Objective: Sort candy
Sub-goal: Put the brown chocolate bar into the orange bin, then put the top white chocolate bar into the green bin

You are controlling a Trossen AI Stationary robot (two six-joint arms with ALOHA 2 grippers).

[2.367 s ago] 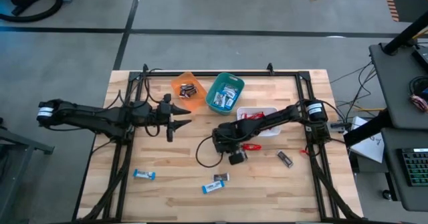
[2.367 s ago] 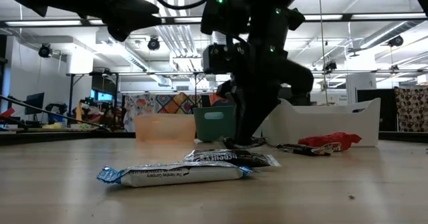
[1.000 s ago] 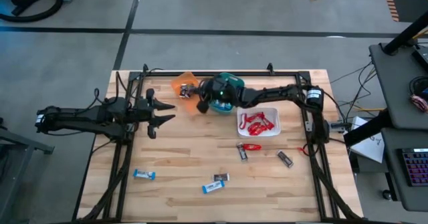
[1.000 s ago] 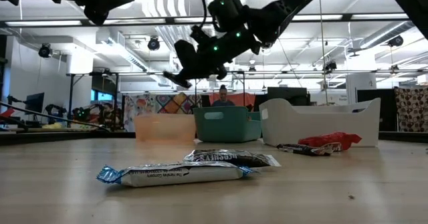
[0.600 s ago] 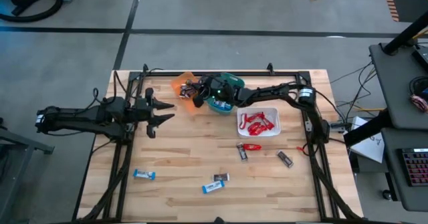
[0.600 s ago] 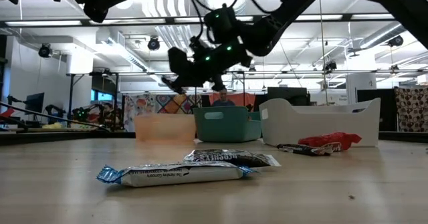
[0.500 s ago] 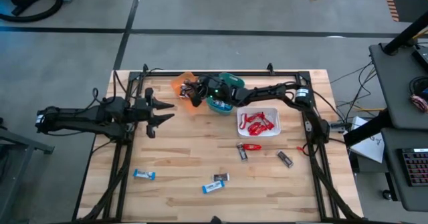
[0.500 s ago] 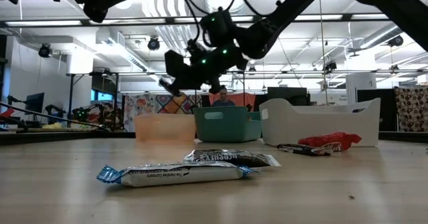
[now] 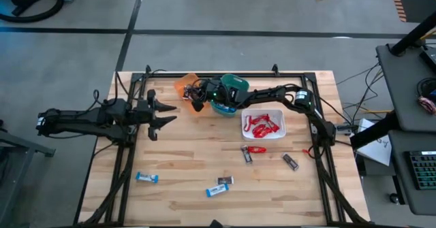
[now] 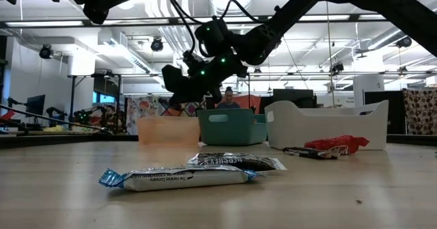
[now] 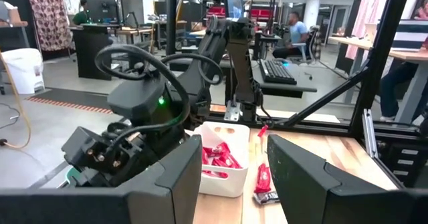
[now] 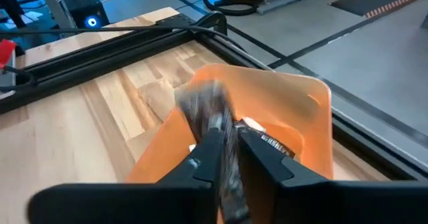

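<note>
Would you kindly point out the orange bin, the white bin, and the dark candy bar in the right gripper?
orange bin [image 12: 304,127]: right wrist view, on its inner back wall.
white bin [image 9: 278,114]: high view, on its right rim.
dark candy bar [image 12: 212,107]: right wrist view, on the blurred wrapper above the right gripper [image 12: 227,144].

Three bins stand at the back of the tabletop: one orange bin, one teal bin, one white bin. Six candy bars lie loose on the wood: two blue-and-white, three dark, one red.
</note>
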